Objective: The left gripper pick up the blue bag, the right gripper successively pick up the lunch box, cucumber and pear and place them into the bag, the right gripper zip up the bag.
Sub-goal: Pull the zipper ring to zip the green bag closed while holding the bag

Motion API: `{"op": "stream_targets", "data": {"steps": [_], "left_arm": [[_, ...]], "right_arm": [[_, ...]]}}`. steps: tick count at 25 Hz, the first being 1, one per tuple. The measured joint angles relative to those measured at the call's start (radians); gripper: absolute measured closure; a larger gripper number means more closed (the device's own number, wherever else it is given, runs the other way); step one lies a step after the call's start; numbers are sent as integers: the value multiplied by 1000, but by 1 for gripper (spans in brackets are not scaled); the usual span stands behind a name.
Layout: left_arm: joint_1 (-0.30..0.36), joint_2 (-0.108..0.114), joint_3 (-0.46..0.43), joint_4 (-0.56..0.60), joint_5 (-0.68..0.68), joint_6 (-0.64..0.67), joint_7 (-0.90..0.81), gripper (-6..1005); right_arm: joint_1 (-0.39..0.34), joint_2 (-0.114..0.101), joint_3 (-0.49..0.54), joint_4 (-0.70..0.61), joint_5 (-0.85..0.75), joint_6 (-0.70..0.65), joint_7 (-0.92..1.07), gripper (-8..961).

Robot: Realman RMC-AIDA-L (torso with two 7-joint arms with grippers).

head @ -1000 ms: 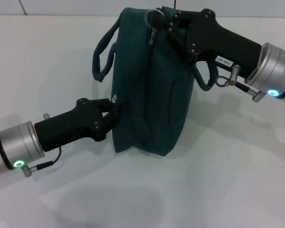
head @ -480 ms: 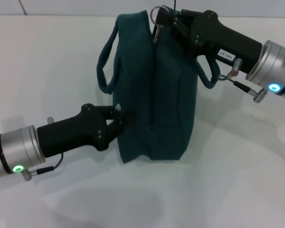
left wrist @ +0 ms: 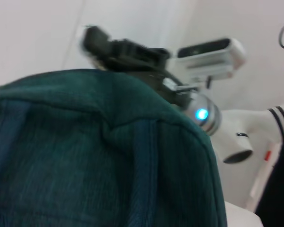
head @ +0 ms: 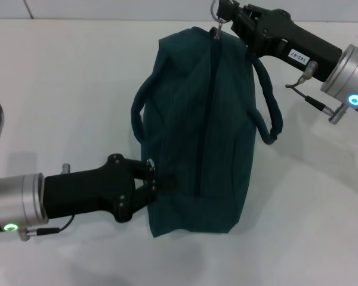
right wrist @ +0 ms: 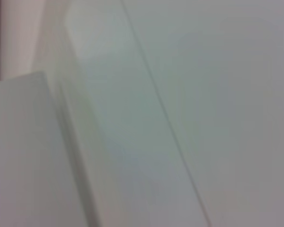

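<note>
On the white desk (head: 59, 77), the left hand (head: 148, 182) pinches the blue bag (head: 197, 131); the right hand (head: 227, 15) seemingly grips its ring zipper pull (head: 215, 12); label unreadable.

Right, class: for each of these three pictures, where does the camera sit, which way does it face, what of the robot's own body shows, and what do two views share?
Head view: from the robot's head, looking down at the dark teal-blue fabric bag on the white table; both black arms show, left hand at the bag's side, right hand at the zipper ring.
Left wrist view: beside the bag, facing across it to the right hand.
Right wrist view: only pale blurred surfaces, no body.
Shared: head and left wrist views both show bag and right hand.
</note>
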Motion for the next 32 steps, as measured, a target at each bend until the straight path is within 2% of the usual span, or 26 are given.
{"op": "stream_targets", "data": {"steps": [5, 11, 13, 18, 21, 25, 29, 32], "left_arm": [[4, 7, 8, 0, 15, 16, 1, 923], [12, 9, -7, 0, 12, 14, 5, 923], [21, 8, -42, 0, 8, 5, 6, 923], [64, -6, -198, 16, 5, -30, 8, 927], [94, -23, -244, 46, 3, -42, 29, 931], [108, -38, -300, 53, -3, -62, 62, 884], [103, -39, -346, 54, -35, -68, 74, 794], [99, -36, -347, 68, -94, -55, 64, 716]], "right_arm": [[13, 2, -1, 13, -5, 128, -3, 945], [12, 6, 1, 23, -5, 151, -9, 945], [5, 6, 2, 20, -2, 142, -9, 945], [-12, 6, 24, 19, 4, 90, -5, 945], [-21, 6, 38, 17, 9, 66, 0, 945], [-22, 7, 42, 14, 31, 52, 1, 945], [-15, 7, 42, 13, 41, 51, 3, 945], [-9, 8, 42, 13, 43, 51, 3, 945]]}}
